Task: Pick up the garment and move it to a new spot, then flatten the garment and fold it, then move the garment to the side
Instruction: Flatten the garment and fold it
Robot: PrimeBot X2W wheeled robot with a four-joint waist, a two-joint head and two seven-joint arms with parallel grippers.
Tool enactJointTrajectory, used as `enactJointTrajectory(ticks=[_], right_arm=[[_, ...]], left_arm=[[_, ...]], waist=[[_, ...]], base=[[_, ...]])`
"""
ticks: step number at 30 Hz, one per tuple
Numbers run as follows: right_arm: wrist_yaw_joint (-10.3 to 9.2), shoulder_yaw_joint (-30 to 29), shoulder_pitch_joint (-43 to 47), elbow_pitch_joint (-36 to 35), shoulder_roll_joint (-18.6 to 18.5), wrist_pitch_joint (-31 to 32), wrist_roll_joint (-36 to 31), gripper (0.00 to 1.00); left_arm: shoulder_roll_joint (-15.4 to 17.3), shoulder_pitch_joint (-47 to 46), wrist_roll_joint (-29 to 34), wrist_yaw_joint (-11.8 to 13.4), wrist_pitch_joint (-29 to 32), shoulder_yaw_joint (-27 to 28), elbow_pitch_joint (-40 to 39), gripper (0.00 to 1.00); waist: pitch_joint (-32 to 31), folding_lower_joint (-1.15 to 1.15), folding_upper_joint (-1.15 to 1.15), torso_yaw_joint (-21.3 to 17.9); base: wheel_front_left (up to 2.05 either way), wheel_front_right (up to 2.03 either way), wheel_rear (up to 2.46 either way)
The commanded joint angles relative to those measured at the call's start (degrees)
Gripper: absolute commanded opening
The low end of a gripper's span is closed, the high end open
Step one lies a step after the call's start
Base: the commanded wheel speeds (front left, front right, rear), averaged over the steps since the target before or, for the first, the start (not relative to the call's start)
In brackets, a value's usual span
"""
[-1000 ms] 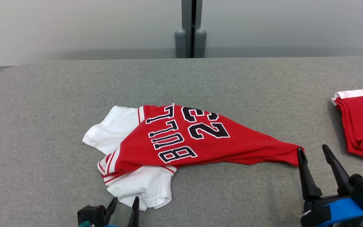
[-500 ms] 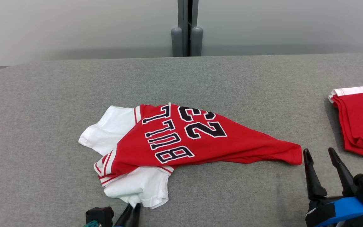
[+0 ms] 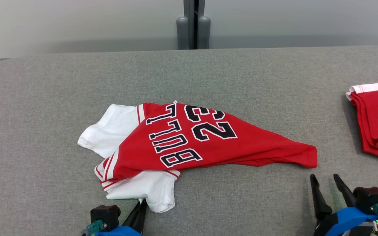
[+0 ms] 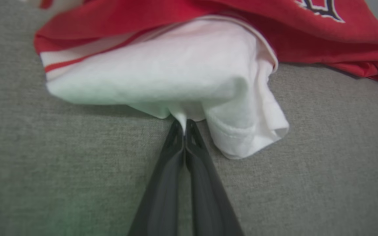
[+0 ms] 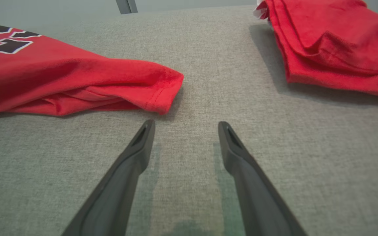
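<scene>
You've got the shirt (image 3: pixel 189 141) lying crumpled near the ctr of the table (image 3: pixel 44 98), a bit toward the near edge. Printed side is up, red body stretched out toward the right edge, white sleeves bunched at its left end. Your left gripper (image 4: pixel 184 124) has its fingers pressed together on a small fold of the near white sleeve (image 4: pixel 162 75). Pinch looks thin, just the hem. Your right gripper (image 5: pixel 185 126) sits w/ fingers spread, holding nothing, just short of the red bottom corner (image 5: pixel 162 95) & not touching it. A second red garment (image 3: pixel 377 121) sits folded at the right edge, well apart. Progress: early, I'd say. Pick-up is only half set, one grip on, the other not yet. Lift, move to new spot, flattening, folding & setting aside are all left to do.
</scene>
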Motion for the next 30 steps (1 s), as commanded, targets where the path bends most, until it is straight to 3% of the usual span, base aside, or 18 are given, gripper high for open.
enactJointTrajectory(ticks=[1,8,9,10,11,19,30], right_arm=[[-0.02,1.13,-2.05,1.98,-0.49,-0.82,0.45,1.0],[-0.02,5.38,-10.0,11.77,-1.56,-5.0,1.84,1.0],[-0.02,5.92,-10.82,12.72,-1.84,-5.69,2.18,0.69],[-0.02,6.27,-11.4,13.32,-2.16,-6.37,2.51,0.27],[-0.02,6.6,-11.78,13.9,-2.45,-6.87,2.84,0.0],[-0.02,6.72,-10.2,9.25,-4.67,-9.23,4.84,0.0],[-0.02,3.11,-11.56,-11.45,-9.58,-2.14,3.77,0.0]], left_arm=[[0.12,-0.74,0.41,0.05,0.1,-0.18,0.63,0.0],[0.36,-2.26,0.88,-0.2,-0.75,-0.31,0.95,0.0],[0.46,-2.46,0.97,-0.2,-1.29,-0.23,0.84,0.0],[0.59,-2.76,1.26,-0.23,-2.0,-0.06,0.61,0.0],[0.67,-3.06,1.55,-0.19,-2.94,0.13,0.31,0.0],[2.35,-4.09,3.76,1.31,-10.57,3.36,-4.91,0.0],[11.1,-10.0,11.15,5.92,-12.13,10.44,-27.44,0.0]], waist=[[0.56,0.0,0.0,0.33],[1.97,0.0,0.0,1.05],[2.01,0.0,0.0,1.14],[2.01,0.0,0.0,1.24],[1.95,0.0,0.0,1.34],[-0.11,0.0,0.0,1.02],[-4.9,0.0,0.0,-0.34]], base=[[0.0,0.0,0.0],[0.0,0.0,0.0],[0.0,0.0,0.0],[0.0,0.0,0.0],[0.0,0.0,0.0],[0.0,0.0,0.0],[0.0,0.0,0.0]])
